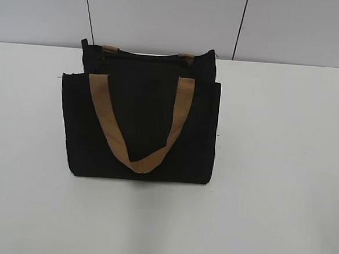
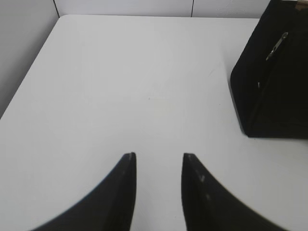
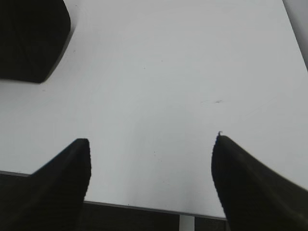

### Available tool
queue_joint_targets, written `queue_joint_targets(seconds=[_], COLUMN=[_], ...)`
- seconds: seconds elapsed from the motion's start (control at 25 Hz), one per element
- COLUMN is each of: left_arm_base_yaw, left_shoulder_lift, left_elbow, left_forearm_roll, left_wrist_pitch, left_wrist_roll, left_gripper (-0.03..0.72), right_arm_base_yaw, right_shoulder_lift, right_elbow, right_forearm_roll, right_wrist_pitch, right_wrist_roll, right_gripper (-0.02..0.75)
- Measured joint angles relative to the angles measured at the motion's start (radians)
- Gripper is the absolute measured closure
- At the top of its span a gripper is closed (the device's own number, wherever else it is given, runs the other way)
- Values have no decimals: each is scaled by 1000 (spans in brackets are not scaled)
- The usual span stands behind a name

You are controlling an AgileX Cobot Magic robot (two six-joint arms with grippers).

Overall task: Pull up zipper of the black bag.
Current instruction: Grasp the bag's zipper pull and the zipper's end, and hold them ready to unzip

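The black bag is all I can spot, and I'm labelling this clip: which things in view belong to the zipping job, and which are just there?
Belongs to the job:
- black bag, standing on the table
- zipper, silver pull on the bag's side
- left gripper, open, holding nothing
- right gripper, open wide, holding nothing

Just there:
- white table
- grey wall panels

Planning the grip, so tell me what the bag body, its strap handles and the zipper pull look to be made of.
Black bag: looks like matte woven fabric, no sheen, soft rounded corners. Strap handles: tan, flat and band-like, probably webbing; the weave is too fine to confirm. Zipper pull: a small silvery tab glinting against the black side, likely metal.
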Motion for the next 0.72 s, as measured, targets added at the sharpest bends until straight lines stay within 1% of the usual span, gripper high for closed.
queue_joint_targets(seconds=[0.72], left_arm_base_yaw=[0], left_shoulder_lift=[0], left_elbow=[0], left_forearm_roll=[0], left_wrist_pitch=[0], left_wrist_roll=[0], left_gripper=[447], right_arm_base_yaw=[0], right_shoulder_lift=[0], right_elbow=[0], right_forearm_roll=[0], right_wrist_pitch=[0], right_wrist_roll=[0], right_gripper=[144])
